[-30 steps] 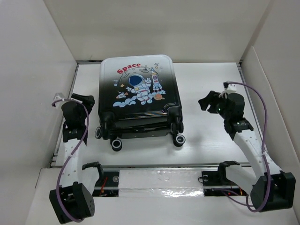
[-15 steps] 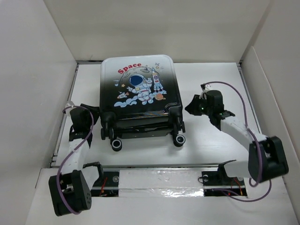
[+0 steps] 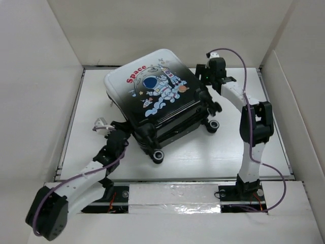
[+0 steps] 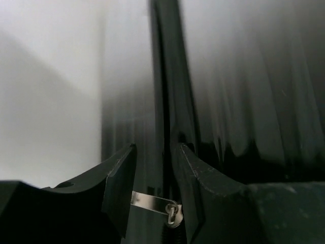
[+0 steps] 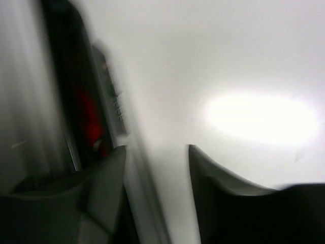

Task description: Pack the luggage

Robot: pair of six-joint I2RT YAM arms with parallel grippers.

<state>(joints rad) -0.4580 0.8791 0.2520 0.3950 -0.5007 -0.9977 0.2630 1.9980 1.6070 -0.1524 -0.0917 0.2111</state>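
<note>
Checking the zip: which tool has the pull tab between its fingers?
The left tool, pull tab in its gap at the luggage seam; the right tool frames no tab.

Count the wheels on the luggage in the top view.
4 wheels, all at the near end of the luggage: two with pale hubs, at the front corner and at the right; two darker ones behind them, harder to make out.
</note>
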